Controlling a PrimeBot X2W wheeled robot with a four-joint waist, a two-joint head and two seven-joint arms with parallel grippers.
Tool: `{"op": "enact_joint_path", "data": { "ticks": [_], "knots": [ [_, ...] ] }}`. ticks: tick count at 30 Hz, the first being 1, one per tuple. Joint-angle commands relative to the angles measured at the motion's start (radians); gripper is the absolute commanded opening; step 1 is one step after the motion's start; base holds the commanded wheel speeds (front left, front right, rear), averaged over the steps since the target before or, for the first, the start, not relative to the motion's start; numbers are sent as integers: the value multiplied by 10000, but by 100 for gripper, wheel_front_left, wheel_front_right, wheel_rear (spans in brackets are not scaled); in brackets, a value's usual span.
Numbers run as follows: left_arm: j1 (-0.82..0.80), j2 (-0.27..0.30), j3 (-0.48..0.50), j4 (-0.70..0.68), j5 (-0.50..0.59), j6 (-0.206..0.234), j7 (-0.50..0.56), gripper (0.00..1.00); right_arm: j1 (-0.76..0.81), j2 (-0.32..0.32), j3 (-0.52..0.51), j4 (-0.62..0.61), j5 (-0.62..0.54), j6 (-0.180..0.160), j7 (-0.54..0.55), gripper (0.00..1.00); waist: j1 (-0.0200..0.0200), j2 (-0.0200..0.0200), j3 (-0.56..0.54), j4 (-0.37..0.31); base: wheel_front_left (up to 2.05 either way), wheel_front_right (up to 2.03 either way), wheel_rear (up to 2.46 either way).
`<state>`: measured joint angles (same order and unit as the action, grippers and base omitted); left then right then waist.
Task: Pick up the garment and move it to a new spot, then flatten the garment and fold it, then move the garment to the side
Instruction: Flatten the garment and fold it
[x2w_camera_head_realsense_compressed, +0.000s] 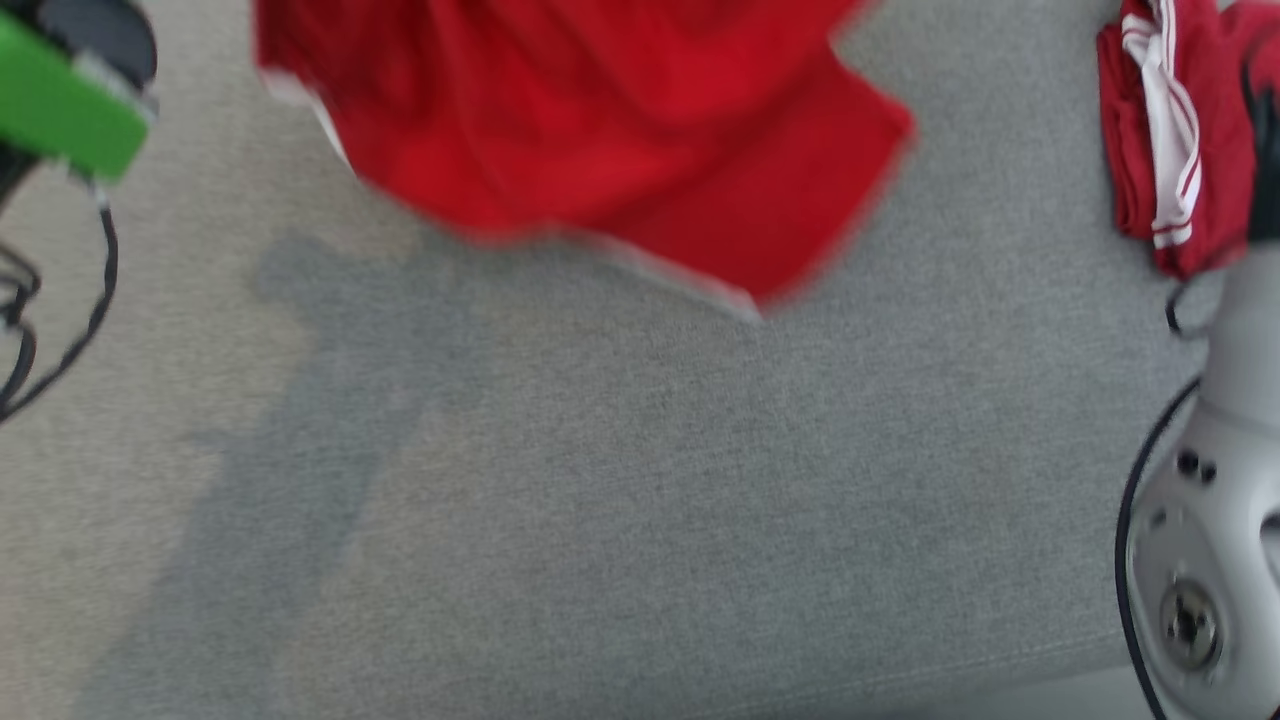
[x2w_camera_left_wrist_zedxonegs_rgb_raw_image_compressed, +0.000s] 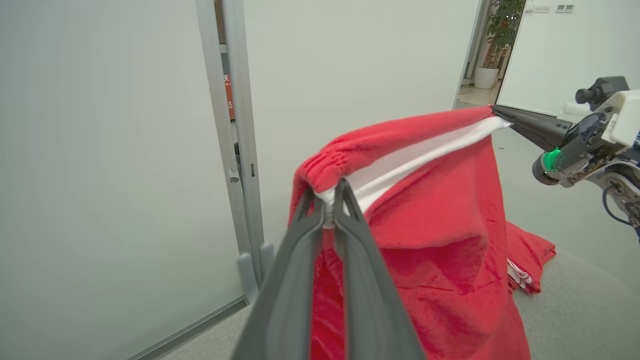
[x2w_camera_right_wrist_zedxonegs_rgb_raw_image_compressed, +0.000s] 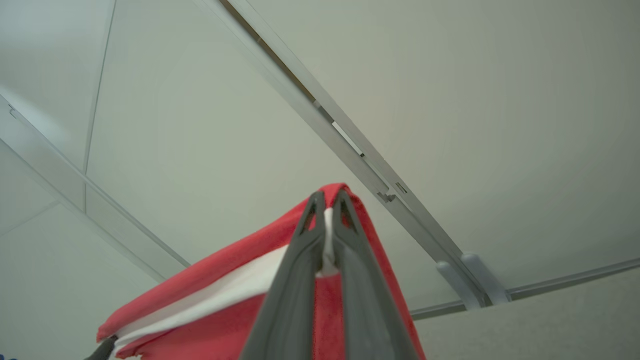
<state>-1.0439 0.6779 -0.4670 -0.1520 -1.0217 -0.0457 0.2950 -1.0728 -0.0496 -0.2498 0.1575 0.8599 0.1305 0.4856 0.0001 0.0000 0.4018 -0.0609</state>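
The garment is red with a white-lined elastic waistband, and it hangs stretched between both grippers above the grey surface. My left gripper is shut on one end of the waistband, the cloth draping down to the right of its fingers. In that same view my right gripper pinches the waistband's other end. Seen from the right wrist, my right gripper is shut on the red and white edge, and the left gripper's tip holds the far corner.
A second red garment with white stripes lies bunched at the surface's far right, and it lies on the surface behind the hanging cloth. My left arm's green band is at upper left, and my pale right forearm at lower right. Pale wall panels stand behind.
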Motion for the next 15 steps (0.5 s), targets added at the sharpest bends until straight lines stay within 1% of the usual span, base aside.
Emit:
{"op": "enact_joint_path", "data": {
  "ticks": [1,3,4,6,8,10,12,15],
  "knots": [
    [-565,-207,-81,814,400,-150,-225,0,-819,-32,187,786,6,2,-641,0,-1,0,1643,-508,0,0,0],
    [-1517,-485,-154,1951,1015,-332,-714,0,-2058,-31,574,2050,144,2,-1776,0,-1,0,2081,-583,0,0,0],
    [-1867,-667,-271,2572,1284,-429,-957,0,-2603,-22,943,2665,174,2,-2349,0,-1,0,2289,-617,0,0,0],
    [-2509,-904,-378,3537,1908,-561,-1738,0,-3294,-28,1526,3617,156,1,-3454,0,-1,0,2532,-663,0,0,0],
    [-2954,-1101,-569,4313,2388,-676,-2510,0,-3703,-23,2204,4287,232,1,-4358,0,-1,0,2665,-682,0,0,0],
    [-2965,-1417,-698,5022,2455,-750,-3219,0,-3666,-26,2863,4781,278,1,-5059,0,-1,0,2667,-659,0,0,0],
    [-2555,-1560,-938,5575,2477,-794,-3783,0,-3144,-24,3489,5168,346,1,-5521,0,-1,0,2528,-615,0,0,0],
    [-1807,-1744,-1299,6047,2255,-845,-4435,0,-2248,-22,4168,5295,580,2,-5931,0,-1,0,2345,-508,0,0,0]
  ]
}}
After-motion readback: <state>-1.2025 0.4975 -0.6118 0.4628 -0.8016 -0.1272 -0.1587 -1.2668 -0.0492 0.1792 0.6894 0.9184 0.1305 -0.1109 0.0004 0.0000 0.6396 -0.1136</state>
